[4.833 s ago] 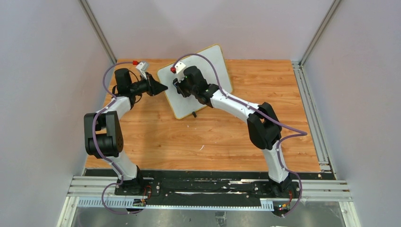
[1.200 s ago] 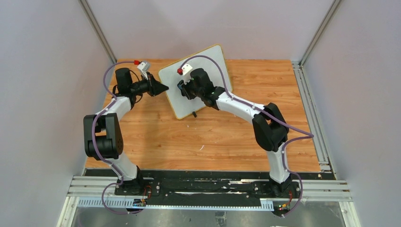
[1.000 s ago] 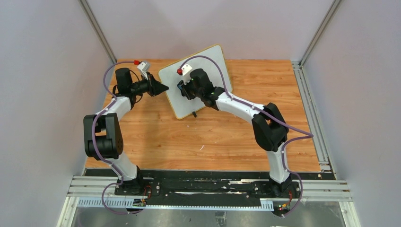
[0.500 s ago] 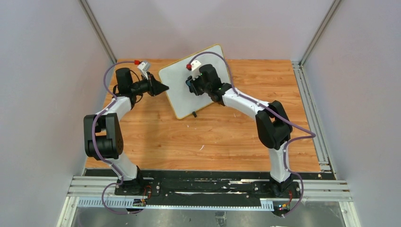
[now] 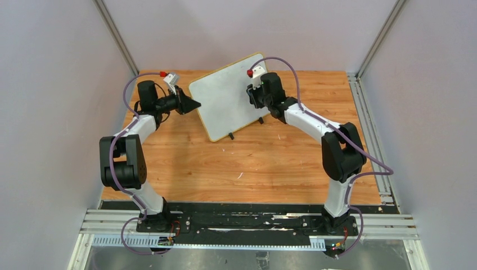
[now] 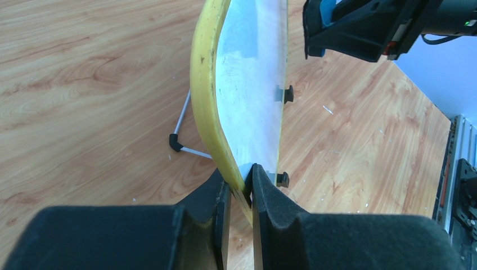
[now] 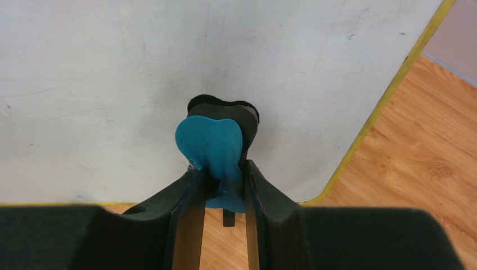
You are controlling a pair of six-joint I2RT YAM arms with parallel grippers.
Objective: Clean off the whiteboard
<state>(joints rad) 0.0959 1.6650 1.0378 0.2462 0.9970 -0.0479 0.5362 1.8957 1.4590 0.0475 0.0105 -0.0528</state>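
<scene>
A glossy white rectangular whiteboard with a thin yellow frame (image 5: 225, 104) stands propped on its small black feet on the wooden table (image 5: 253, 163). The left gripper (image 6: 241, 183) pinches the board's left frame edge between its black pads. At the board's right side, near a rounded corner, the right gripper (image 7: 223, 188) clamps a blue eraser with a black pad (image 7: 211, 143), apparently pressed against the mostly blank surface.

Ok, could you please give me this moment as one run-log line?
left gripper: shut on whiteboard frame | right gripper: shut on blue eraser, pad against board near right edge | board face: nearly clean
</scene>
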